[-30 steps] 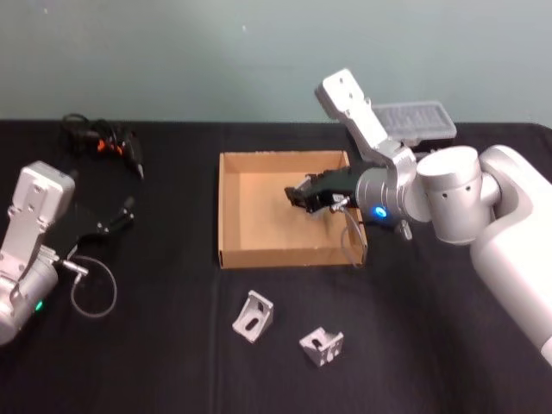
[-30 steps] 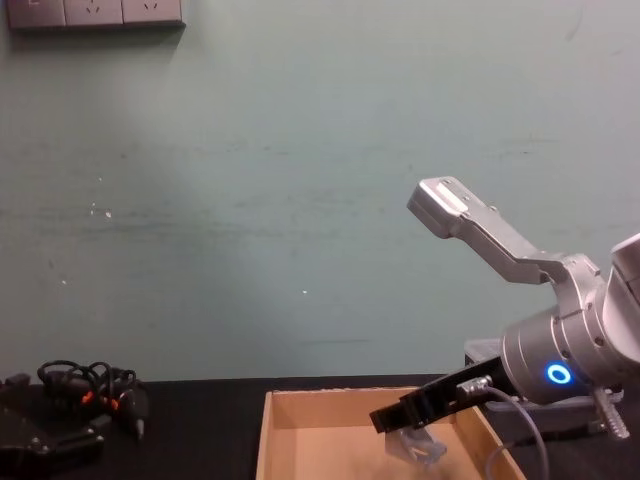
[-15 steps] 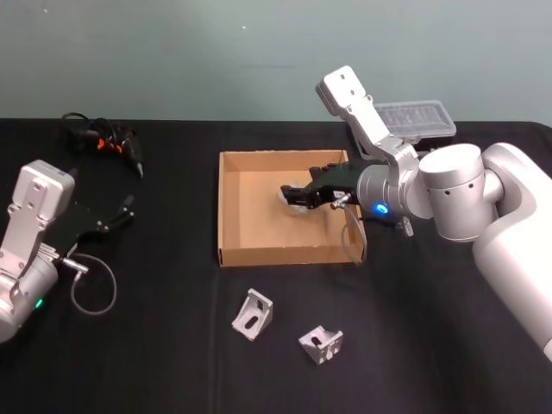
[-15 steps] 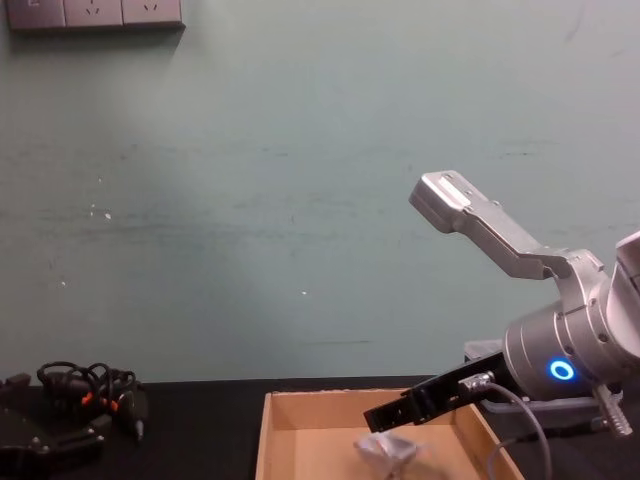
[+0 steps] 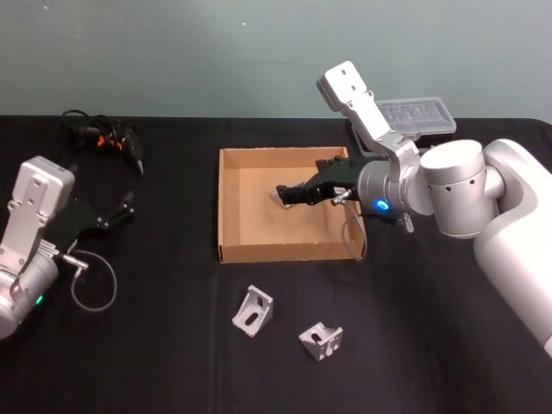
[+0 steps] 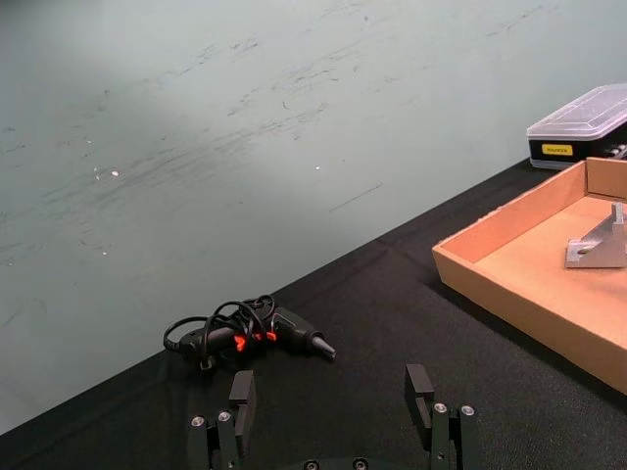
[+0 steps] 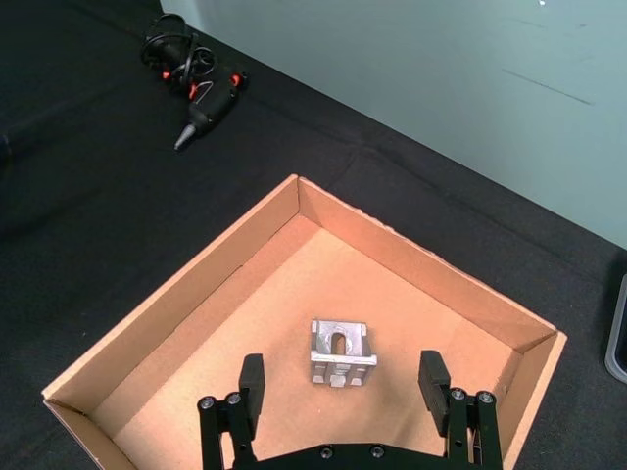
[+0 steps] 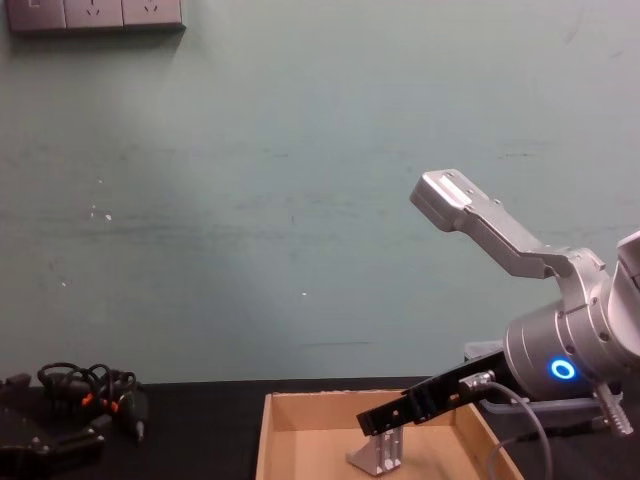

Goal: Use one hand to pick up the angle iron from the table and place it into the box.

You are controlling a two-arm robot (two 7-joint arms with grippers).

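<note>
One silver angle iron (image 7: 342, 352) lies on the floor of the tan cardboard box (image 7: 186, 313), free of any grip. My right gripper (image 7: 342, 360) hovers just above it, open, with a finger (image 7: 250, 384) on either side. The chest view shows the same angle iron (image 8: 378, 455) under the black right gripper (image 8: 385, 417). Two more angle irons (image 5: 253, 311) (image 5: 322, 341) rest on the black table (image 5: 172, 345) in front of the box (image 5: 231, 256). My left gripper (image 6: 331, 392) is parked open at the far left.
A black tool with coiled cable (image 5: 108, 141) lies at the back left. A clear-lidded plastic case (image 5: 418, 118) sits behind the box on the right. A loose cable loop (image 5: 90, 289) trails from the left arm.
The right gripper opened and let go of the angle iron, which dropped and came to rest on the box floor. The gripper stayed over the box. The left arm stayed put.
</note>
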